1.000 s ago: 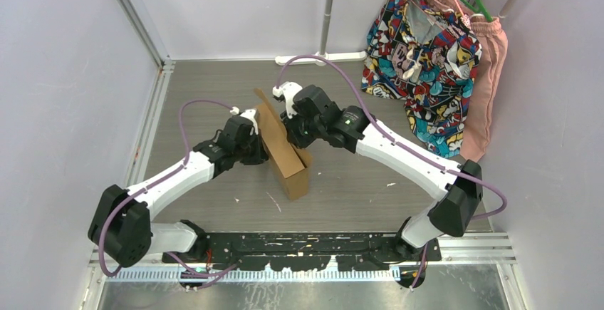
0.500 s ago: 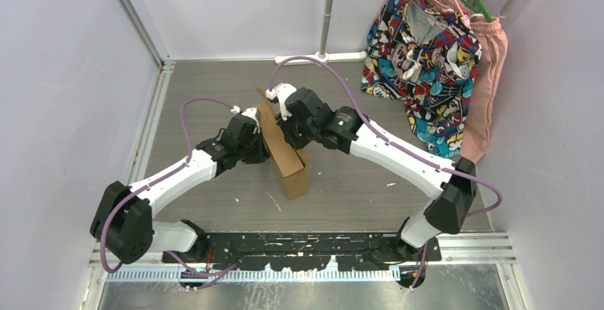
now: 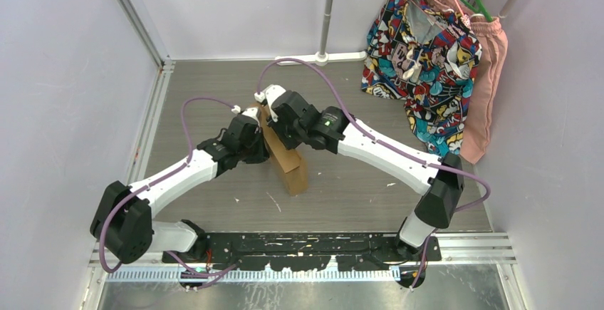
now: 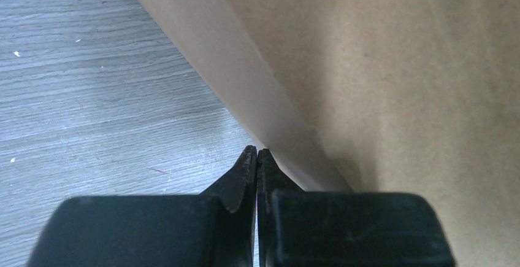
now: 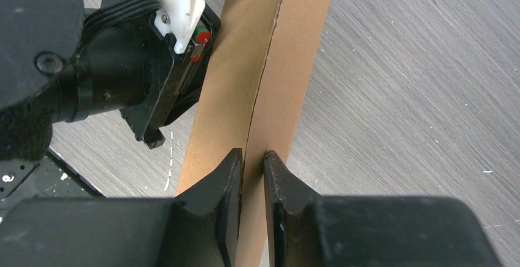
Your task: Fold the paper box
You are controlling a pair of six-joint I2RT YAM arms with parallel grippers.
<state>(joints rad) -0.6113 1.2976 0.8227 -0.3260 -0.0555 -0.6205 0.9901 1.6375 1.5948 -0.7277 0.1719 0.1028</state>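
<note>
Since a second ago my right gripper (image 5: 252, 156) slides toward the tabletop's (image 3: 370, 196) left edge along the upright paper box (image 3: 290, 164), jaws slightly apart (gripping? can't tell). Left gripper (image 4: 256, 156) closed, empty. Light, stiff cardboard: I'd pinch flap edges.

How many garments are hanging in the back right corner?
2: a patterned garment at the back right, and a pink garment on its right side. Others may be hidden behind them.

place: robot lab cell | signs: aluminium frame post (image 3: 135, 19); plain walls (image 3: 235, 7); mounting rail (image 3: 313, 243)
</note>
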